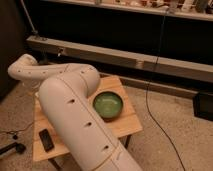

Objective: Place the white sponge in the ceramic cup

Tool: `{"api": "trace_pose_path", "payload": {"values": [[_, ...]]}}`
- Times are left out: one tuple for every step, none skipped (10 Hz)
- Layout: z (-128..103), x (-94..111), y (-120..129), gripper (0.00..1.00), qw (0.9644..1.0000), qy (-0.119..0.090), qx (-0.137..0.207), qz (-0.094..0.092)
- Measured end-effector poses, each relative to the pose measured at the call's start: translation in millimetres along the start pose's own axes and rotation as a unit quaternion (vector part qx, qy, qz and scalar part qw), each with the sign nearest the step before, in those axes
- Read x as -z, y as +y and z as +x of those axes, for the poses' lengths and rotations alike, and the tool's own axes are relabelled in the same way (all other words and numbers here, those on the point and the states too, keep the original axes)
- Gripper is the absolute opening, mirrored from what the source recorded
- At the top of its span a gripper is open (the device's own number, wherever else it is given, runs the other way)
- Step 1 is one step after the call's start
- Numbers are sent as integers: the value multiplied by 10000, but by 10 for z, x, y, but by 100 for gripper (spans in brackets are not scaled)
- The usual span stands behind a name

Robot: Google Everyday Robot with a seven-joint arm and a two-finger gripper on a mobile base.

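My big white arm (75,115) fills the middle of the camera view and bends back over the small wooden table (125,122). The gripper is out of view behind the arm. The white sponge and the ceramic cup do not show; the arm may hide them. A wide green bowl (108,105) stands on the right part of the table, next to the arm.
A small black device (46,140) lies on the table's front left. A black cable (155,100) hangs down and runs along the floor at the right. A long grey ledge (150,64) runs behind the table. A dark box (204,106) stands at the right edge.
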Motion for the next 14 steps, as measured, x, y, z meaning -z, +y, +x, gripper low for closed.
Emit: {"api": "trace_pose_path", "payload": {"values": [[0, -1, -1, 65, 10000, 0, 0, 1], [1, -1, 0, 65, 10000, 0, 0, 0], [-3, -2, 3, 65, 10000, 0, -4, -3], [-19, -11, 18, 65, 10000, -17, -10, -8], [-5, -7, 31, 65, 10000, -3, -8, -15], [5, -11, 31, 65, 10000, 13, -11, -15], [5, -9, 33, 65, 10000, 12, -11, -17], [6, -12, 29, 65, 10000, 13, -10, -12], [8, -12, 31, 65, 10000, 13, -8, -12], [6, -11, 31, 65, 10000, 11, -7, -13], [5, -11, 31, 65, 10000, 9, -7, -12], [6, -11, 31, 65, 10000, 9, -6, -12], [5, -12, 31, 65, 10000, 8, -6, -11], [-15, -23, 59, 65, 10000, 1, -30, -32]]}}
